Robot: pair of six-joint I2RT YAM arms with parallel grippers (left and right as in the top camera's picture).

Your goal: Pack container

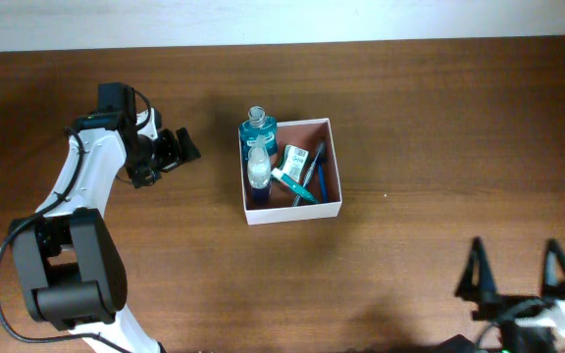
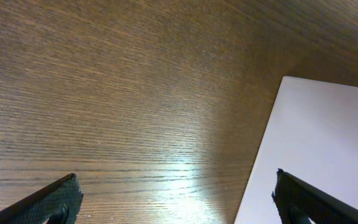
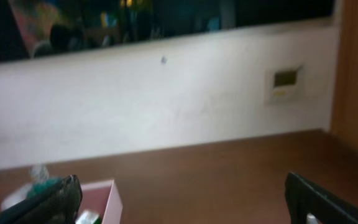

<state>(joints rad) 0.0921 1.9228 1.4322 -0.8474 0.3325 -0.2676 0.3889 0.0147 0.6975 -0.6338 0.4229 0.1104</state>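
From overhead, the container (image 1: 292, 213) sits mid-table (image 1: 439, 118). It holds a teal bottle (image 1: 259, 127), a clear bottle (image 1: 258, 167), a tube (image 1: 292, 184) and a green packet (image 1: 295, 157) (the bottles crowded toward its left side). The left gripper (image 1: 179, 147) hangs near its left wall, not touching it. The right gripper (image 1: 516, 275) is at the near right edge, well apart.

In the left wrist view, the fingers are spread wide, with only wood between them. The container's white wall fills the right.

The right wrist view is blurred. The fingers are wide open and empty, and the container's corner shows at lower left.
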